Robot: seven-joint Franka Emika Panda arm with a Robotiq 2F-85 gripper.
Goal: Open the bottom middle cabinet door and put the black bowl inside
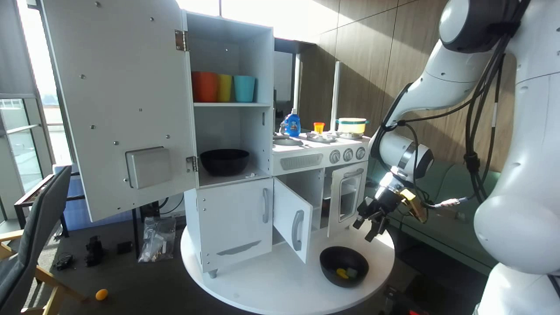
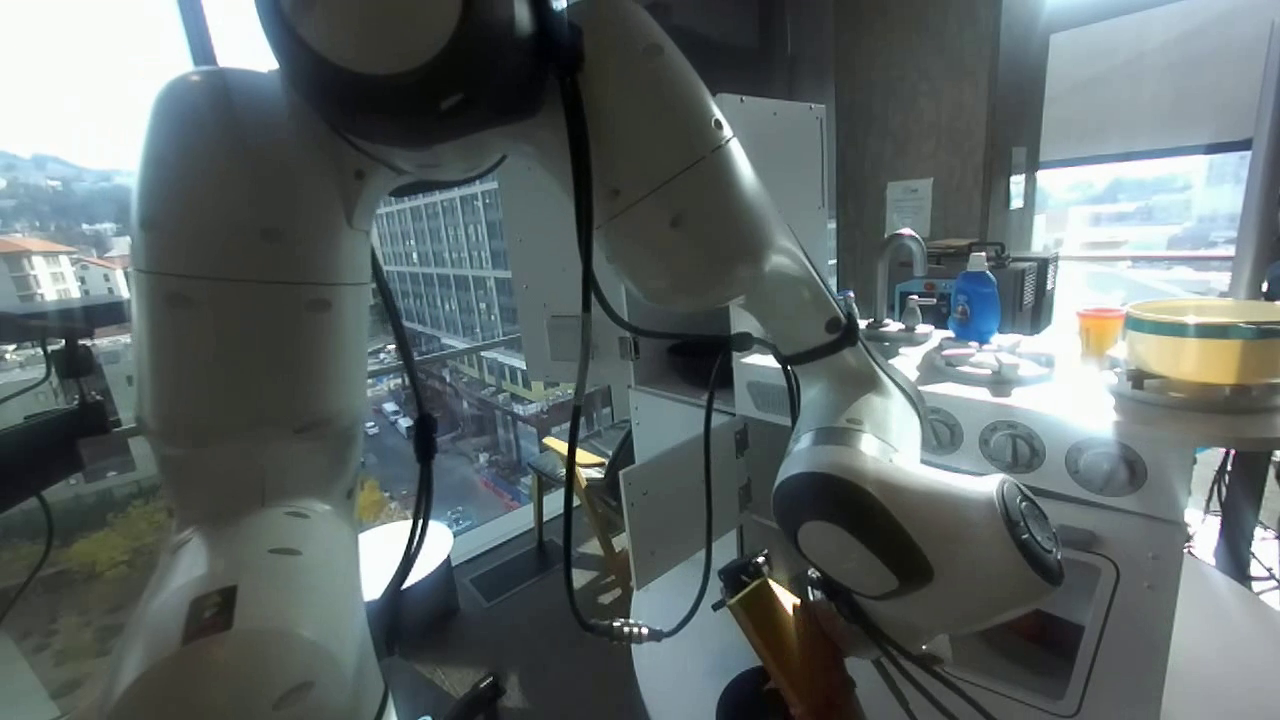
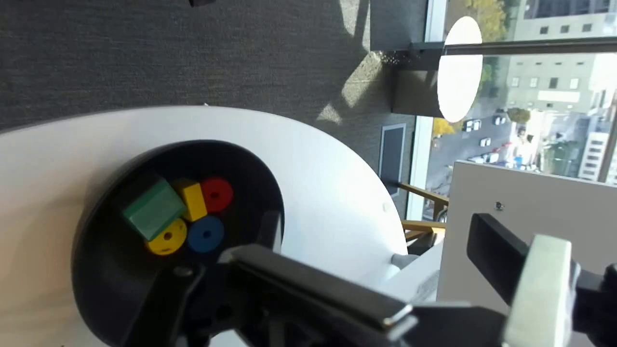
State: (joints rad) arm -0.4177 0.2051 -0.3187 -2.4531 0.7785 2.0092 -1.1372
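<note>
Exterior view, toy kitchen (image 1: 265,148): white and squarely before me, tall cupboard (image 1: 218,127) on the left, stove (image 1: 326,165) on the right.
Robot arm (image 1: 450,74): leaning in from the right, wrist bent low near the stove.
Round table (image 1: 262,284): white, bearing the whole kitchen.
Tall upper door (image 1: 127,100): flung wide to the left, hinges (image 1: 180,40) showing!
Wider lower door (image 1: 236,214): closed, beneath the cupboard's shelves.
Bottom middle cabinet door (image 1: 291,216): and this one's open, swung out to the near side, the compartment (image 1: 310,188) behind it exposed.
Black bowl (image 1: 343,260): there it sits, upright on the table at near right, outside the compartment, just right of that open door.
Second dark bowl (image 1: 224,162): up on the cupboard's low shelf, left.
Gripper (image 1: 365,229): hanging above the table, to the far and right side of the black bowl, apart from it; in the wrist view its fingers (image 3: 544,284) are parted wide.
Pot (image 2: 1200,360): yellow, green-banded, at the stove's right end.
Green block (image 3: 156,207): in the black bowl, huddled with a yellow block (image 3: 194,202), yellow disc (image 3: 167,238), blue disc (image 3: 206,234) and red disc (image 3: 224,190).
</note>
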